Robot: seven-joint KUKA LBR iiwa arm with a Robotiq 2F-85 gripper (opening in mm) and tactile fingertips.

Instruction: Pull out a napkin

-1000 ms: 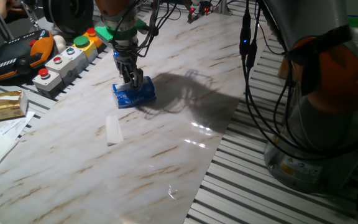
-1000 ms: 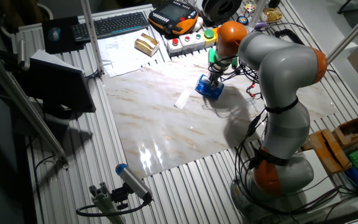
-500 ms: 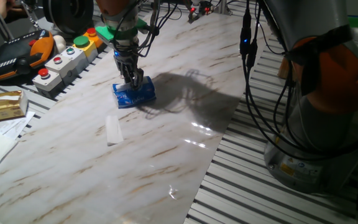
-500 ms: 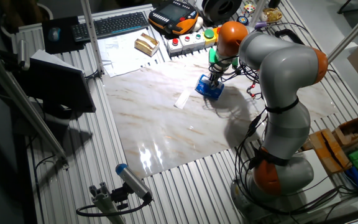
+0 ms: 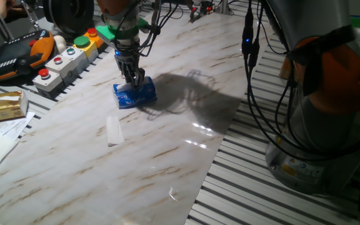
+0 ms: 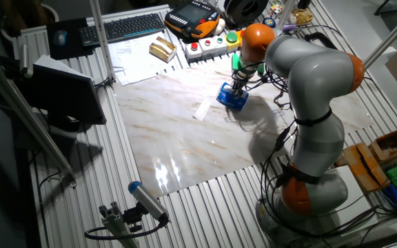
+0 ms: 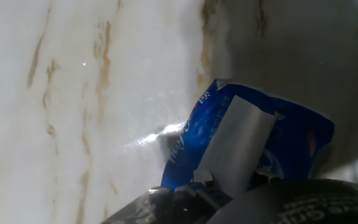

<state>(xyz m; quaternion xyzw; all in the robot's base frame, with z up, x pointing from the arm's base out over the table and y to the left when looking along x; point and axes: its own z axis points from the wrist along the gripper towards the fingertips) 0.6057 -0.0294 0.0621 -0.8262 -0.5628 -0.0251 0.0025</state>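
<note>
The blue tissue packet [image 5: 136, 95] lies on the marble table [image 5: 167, 156], toward its far left side. My gripper [image 5: 133, 81] stands straight down on top of the packet, fingers part open. In the hand view a pale sheet, the napkin [image 7: 236, 143], rises out of the blue packet [image 7: 297, 140] and runs into the dark fingertips at my gripper [image 7: 211, 184], which is still part open. The other fixed view shows my gripper [image 6: 236, 91] on the packet [image 6: 230, 98]; the napkin is too small to see there.
A small narrow folded white strip [image 5: 113, 130] lies on the marble in front of the packet. A push-button box [image 5: 64, 61], a teach pendant [image 5: 11, 57] and a tan box [image 5: 5, 105] sit off the left edge. The robot's base [image 5: 330, 125] stands at the right.
</note>
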